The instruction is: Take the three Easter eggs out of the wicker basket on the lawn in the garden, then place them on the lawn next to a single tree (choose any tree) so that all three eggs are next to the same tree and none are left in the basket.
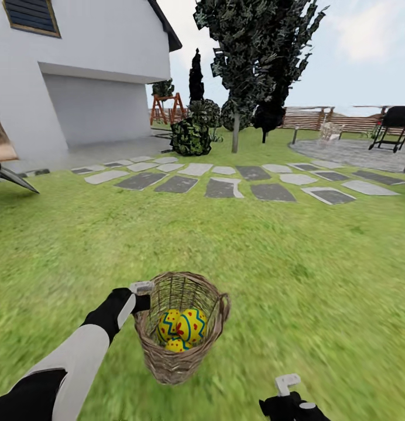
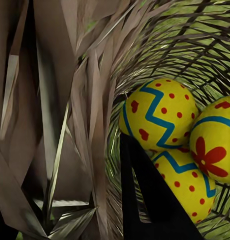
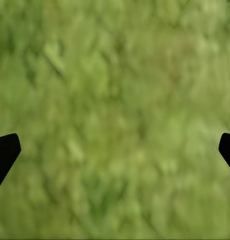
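The brown wicker basket (image 1: pixel 180 327) is tilted a little over the lawn (image 1: pixel 284 263), close in front of me. All three yellow Easter eggs (image 1: pixel 189 325) with blue zigzags and red dots lie together inside it. My left gripper (image 1: pixel 141 299) is shut on the basket's left rim. The left wrist view has one black finger (image 2: pixel 144 200) inside the basket beside the eggs (image 2: pixel 159 115), and woven wall (image 2: pixel 95 125) on its other side. My right gripper (image 1: pixel 289 390) hangs open over bare grass (image 3: pixel 115 100), right of the basket. The thick pale trunk is out of view.
Grey stepping stones (image 1: pixel 226 187) cross the lawn ahead. Behind them stand thin-stemmed dark-leaved trees (image 1: pixel 243 64), round bushes (image 1: pixel 191 135), a white house (image 1: pixel 79 70) at the left, a slatted fence (image 1: pixel 319 120) and a black grill (image 1: pixel 395 126) on a paved patch.
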Tool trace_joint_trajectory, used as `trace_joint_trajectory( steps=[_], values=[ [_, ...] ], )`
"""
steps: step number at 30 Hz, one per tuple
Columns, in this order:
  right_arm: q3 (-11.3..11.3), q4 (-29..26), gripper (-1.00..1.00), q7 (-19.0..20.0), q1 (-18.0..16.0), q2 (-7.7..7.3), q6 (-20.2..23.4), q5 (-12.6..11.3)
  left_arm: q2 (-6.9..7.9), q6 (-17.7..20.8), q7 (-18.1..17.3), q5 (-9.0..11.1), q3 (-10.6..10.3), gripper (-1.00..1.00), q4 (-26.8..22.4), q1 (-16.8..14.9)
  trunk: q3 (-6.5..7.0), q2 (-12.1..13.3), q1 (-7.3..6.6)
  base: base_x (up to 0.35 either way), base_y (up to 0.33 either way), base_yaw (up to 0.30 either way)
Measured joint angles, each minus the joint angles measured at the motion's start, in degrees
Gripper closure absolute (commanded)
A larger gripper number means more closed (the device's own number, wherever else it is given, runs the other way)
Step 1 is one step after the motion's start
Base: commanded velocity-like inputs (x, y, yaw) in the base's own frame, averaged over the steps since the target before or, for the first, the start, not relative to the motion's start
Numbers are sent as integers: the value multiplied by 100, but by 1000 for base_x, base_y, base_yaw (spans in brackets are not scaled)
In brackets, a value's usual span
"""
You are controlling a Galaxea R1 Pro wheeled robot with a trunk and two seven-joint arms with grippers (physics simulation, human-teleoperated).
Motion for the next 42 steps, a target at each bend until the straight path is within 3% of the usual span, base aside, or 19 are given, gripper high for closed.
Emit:
trace_joint_trajectory(
  steps=[10, 31, 35, 42],
  values=[
    [10, 47, -100, -400, 0, 13, -2, 52, -3, -6, 0, -3, 1, 100, 0, 0, 154, 401, -220, 0, 0, 280],
    [11, 50, -100, -407, 1, 3, 3, 78, 6, -4, 10, -5, 0, 100, 1, -1, 409, 1244, -681, 0, 0, 208],
    [11, 63, -100, -414, 1, 9, 43, 262, 8, -3, 10, -6, -1, 100, 2, 0, 447, 1404, -769, 0, 0, 161],
    [17, 179, -100, -400, 0, 13, 20, 312, 8, -6, 9, -2, 0, 100, 1, -3, 517, 1685, -923, 0, 0, 151]
  ],
)
